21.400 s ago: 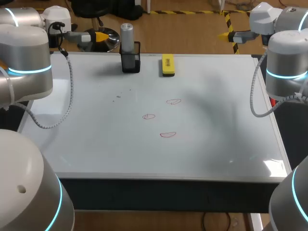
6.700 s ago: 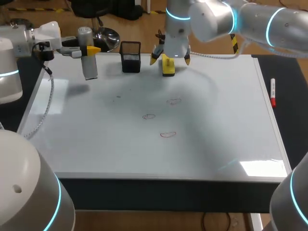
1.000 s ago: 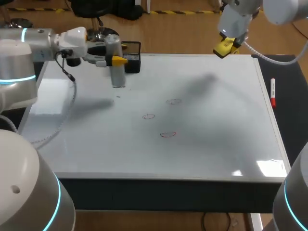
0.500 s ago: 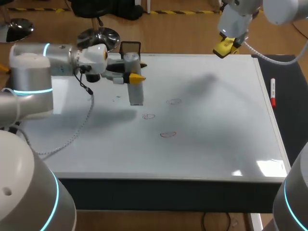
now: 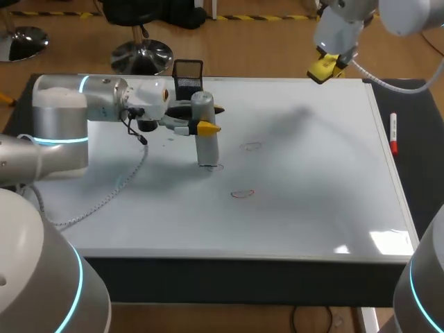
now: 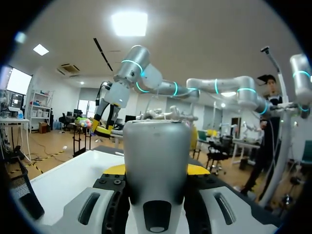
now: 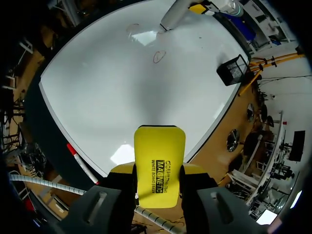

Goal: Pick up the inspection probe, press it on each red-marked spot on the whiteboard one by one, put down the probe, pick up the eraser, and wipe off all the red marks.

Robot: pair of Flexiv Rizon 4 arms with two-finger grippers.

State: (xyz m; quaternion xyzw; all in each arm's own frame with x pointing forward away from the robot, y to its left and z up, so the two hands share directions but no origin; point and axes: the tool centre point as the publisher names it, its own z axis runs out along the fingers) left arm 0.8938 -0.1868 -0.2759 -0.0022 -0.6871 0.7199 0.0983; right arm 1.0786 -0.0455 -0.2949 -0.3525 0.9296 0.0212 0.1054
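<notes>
Swung the probe [image 5: 207, 147], clamped upright in the left claw [image 5: 207, 119], from the mesh holder [image 5: 187, 73] down onto the left red mark [image 5: 217, 166] on the whiteboard [image 5: 312, 201]. Judged first press begun, far mark [image 5: 251, 146] and near mark [image 5: 241, 193] pending. Kept the eraser [image 7: 159, 156] pinched in the raised right claw [image 7: 158, 176].

The right gripper [image 7: 159, 171] clamps a yellow eraser [image 7: 159, 161] between its two fingers, up above the whiteboard [image 7: 112, 92]. Far ahead of it a grey probe [image 7: 173, 17], held by the left gripper [image 7: 200, 7], has its end down at the board close to two red marks [image 7: 158, 56]. A black mesh holder [image 7: 230, 69] sits near the board's edge, and a red marker [image 7: 80, 161] lies on the dark strip just beside the board.
</notes>
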